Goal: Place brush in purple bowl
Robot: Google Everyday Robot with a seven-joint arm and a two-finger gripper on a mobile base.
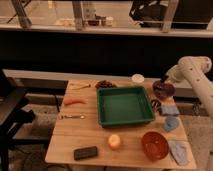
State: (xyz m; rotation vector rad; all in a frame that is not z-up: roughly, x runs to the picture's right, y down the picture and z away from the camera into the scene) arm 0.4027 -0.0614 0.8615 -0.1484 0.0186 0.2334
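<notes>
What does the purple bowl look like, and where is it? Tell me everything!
The purple bowl is round, shallow and dark purple-maroon, with a smooth look. It sits upright on the wooden table near the far right corner, just right of the green tray and past the small white dish. The gripper at the end of the white arm is right over its far rim, partly covering it. What lies inside the bowl is too dark to tell.
</notes>
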